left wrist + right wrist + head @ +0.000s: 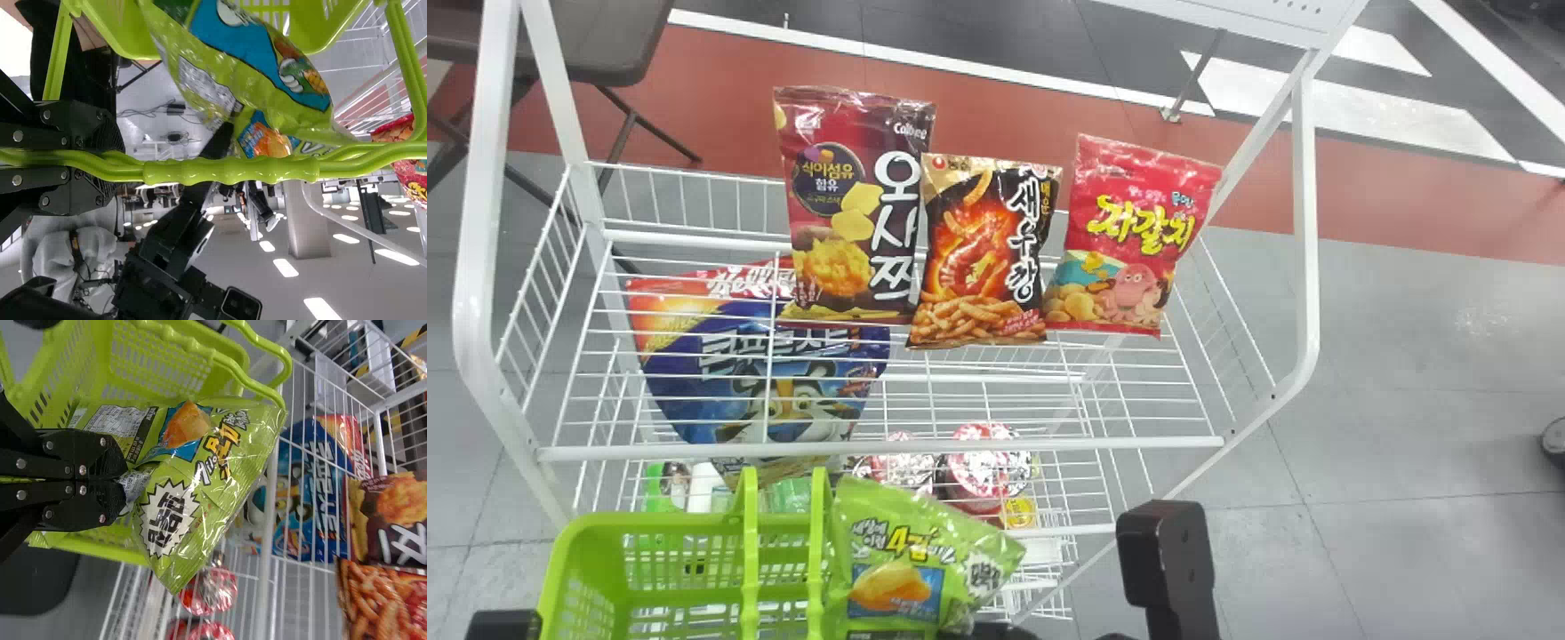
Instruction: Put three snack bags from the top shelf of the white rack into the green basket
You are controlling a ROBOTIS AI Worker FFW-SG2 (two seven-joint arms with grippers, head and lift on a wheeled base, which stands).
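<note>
Pinching a green snack bag with the right gripper, with jaws pressed together on a crumpled part of the wrapper. Held tilted at the near side, left of centre, with a blue panel and a chip on its front (rather a plump chip, by the picture). Overlapping the right side of the green basket as seen from above; cannot tell whether touching its rim.

Gripping the basket handle with the left gripper, at the near left corner, with jaws closed around the bar. Placed at the near left, in the case of the basket, before the white rack.

Standing in a row on the top shelf, farther off than the basket: at left a dark red bag, in the middle a black and orange bag just beside it, and at right a pinkish red bag with an octopus on it (leaning a little to the right at its top).

Lower down, under the left part of that shelf and seen through the wires, a blue and red bag. Toward the middle below, red and white tubs. Away at the far left, beyond the rack, a dark piece of furniture on thin legs.
</note>
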